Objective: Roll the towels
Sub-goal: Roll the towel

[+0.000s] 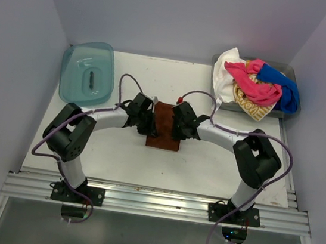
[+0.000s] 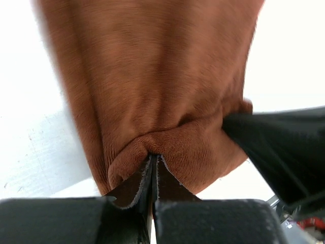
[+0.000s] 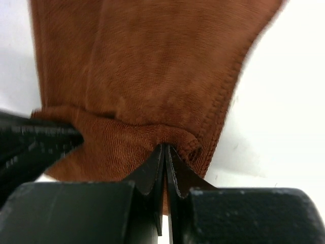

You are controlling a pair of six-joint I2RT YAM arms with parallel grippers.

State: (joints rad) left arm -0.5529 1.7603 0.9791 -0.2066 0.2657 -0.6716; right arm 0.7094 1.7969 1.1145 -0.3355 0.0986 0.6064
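Note:
A rust-brown towel [image 1: 164,129] lies on the white table in the middle, between the two arms. My left gripper [image 1: 149,120] is shut on its far left edge, and my right gripper [image 1: 176,124] is shut on its far right edge. In the left wrist view the left gripper [image 2: 154,161] pinches a rolled fold of the brown towel [image 2: 152,76]. In the right wrist view the right gripper [image 3: 165,151] pinches the folded hem of the towel [image 3: 152,66]. White, hot pink [image 1: 252,82], blue [image 1: 282,86] and yellow-and-white striped towels lie piled at the back right.
A grey tray [image 1: 284,114] at the back right holds the towel pile. A translucent teal plastic tray [image 1: 88,72] sits upright at the back left. White walls close in the table on three sides.

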